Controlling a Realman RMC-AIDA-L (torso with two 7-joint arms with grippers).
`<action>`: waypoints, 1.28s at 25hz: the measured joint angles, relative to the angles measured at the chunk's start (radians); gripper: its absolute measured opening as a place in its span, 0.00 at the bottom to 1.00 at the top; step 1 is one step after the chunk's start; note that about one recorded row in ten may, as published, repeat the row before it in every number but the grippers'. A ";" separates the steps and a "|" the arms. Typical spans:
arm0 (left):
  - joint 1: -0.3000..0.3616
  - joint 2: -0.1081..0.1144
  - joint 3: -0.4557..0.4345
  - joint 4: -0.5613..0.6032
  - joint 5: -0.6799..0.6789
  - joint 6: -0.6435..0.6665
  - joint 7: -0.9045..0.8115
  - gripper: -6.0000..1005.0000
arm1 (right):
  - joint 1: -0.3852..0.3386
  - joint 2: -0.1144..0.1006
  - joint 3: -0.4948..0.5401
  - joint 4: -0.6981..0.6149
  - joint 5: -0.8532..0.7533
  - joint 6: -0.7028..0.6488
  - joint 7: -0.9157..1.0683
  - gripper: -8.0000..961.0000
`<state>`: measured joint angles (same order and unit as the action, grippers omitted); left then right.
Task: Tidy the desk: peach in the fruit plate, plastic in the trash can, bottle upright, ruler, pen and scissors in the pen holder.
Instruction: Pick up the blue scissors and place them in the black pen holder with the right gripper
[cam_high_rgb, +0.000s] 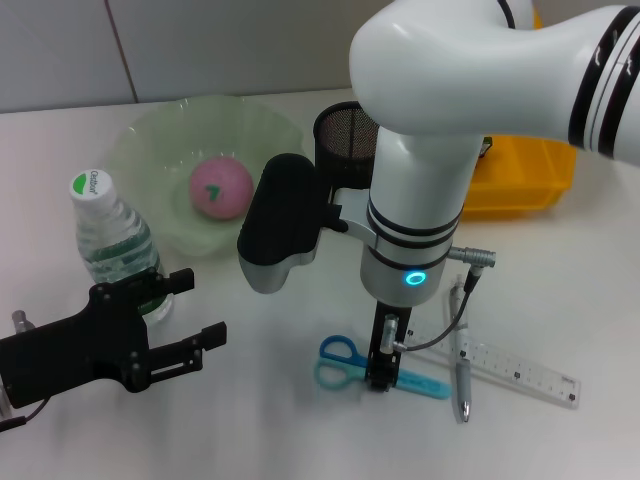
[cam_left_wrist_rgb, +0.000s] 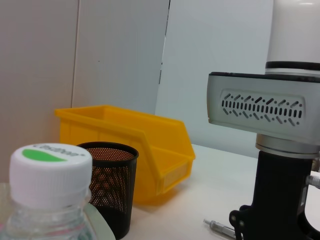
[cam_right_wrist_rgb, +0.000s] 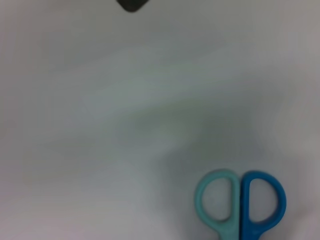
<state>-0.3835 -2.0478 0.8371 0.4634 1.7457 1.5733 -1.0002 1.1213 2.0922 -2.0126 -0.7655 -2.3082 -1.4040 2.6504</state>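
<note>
Down on the table, the right gripper (cam_high_rgb: 383, 378) pinched the scissors (cam_high_rgb: 345, 362) at the stiff, slippery blades, just past the handles; the left gripper (cam_high_rgb: 195, 310) waited unclenched.

White arm (cam_high_rgb: 440, 120); black bands; blue ring light

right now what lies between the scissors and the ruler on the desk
In the head view, a pen lies across the ruler, beside the scissors' tip, with the right gripper down on the scissors' blades.
</note>
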 joint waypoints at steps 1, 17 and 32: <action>0.000 0.000 0.000 0.000 0.000 0.000 0.000 0.78 | 0.000 0.000 0.000 0.000 -0.005 0.000 0.000 0.26; 0.001 0.000 -0.015 0.001 0.000 0.001 -0.008 0.78 | -0.025 -0.009 0.170 -0.078 -0.015 -0.057 -0.027 0.25; 0.024 0.000 -0.065 0.001 0.000 0.013 -0.009 0.78 | -0.171 -0.013 0.512 -0.241 -0.095 -0.093 -0.160 0.26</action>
<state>-0.3590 -2.0478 0.7724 0.4641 1.7456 1.5868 -1.0093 0.9503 2.0792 -1.5004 -1.0063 -2.4031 -1.4968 2.4905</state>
